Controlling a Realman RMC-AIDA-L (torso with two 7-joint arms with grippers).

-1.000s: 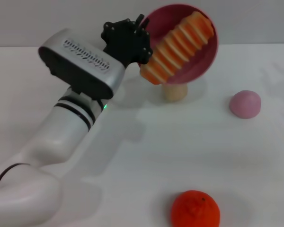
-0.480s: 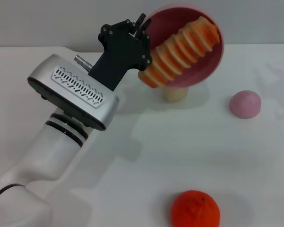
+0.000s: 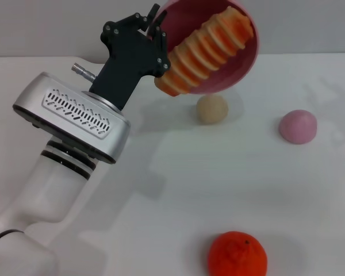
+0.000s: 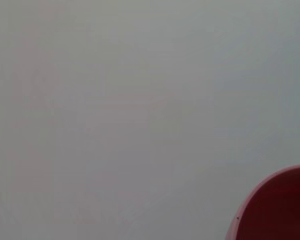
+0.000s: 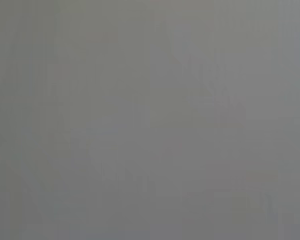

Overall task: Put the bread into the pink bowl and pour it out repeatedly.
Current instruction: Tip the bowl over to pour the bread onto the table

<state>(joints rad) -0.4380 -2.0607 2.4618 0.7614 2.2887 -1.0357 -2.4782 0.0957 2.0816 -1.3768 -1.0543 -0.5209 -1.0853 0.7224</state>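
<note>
Orange fruit [image 3: 237,255] near desk [image 3: 161,230] front edge, clear of work. Pink ball [image 3: 298,126] toward right edge; beige ball [image 3: 211,108] mid-back, below bowl. Left claw [image 3: 153,27] clamped on rim of bowl [image 3: 238,66], lifted and tipped steeply for pour. Bread [image 3: 204,49] inside, slanting, low end over rim, likely about to slide. Right claw unseen.

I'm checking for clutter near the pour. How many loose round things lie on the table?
3: beige ball below the tipped pink bowl, pink ball far right, orange fruit nearest.
</note>
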